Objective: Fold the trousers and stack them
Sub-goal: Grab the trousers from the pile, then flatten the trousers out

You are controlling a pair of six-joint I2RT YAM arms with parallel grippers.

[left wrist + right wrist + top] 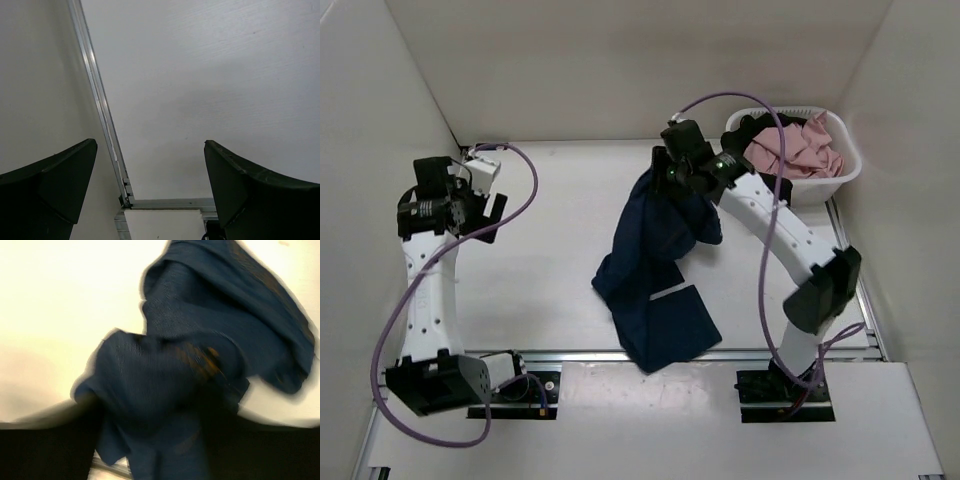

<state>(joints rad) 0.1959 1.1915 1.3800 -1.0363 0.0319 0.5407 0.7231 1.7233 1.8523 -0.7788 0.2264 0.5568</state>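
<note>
- Top external view: one pair of trousers [655, 270], dark blue, hangs from the right gripper [678, 172] over mid-table, the lower end heaped on the table [550, 260].
- Right wrist view, blurred: its jaws are opening around bunched denim.
- One left gripper [150, 143], jaws spread wide, above the table by the left wall.
- One white basket [850, 165], far right, holds one pink garment [798, 150] and one black garment [758, 128].

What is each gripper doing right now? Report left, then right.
Left gripper: open, holding nothing.
Right gripper: opening around the dark navy jeans, holding them up by one end.
</note>
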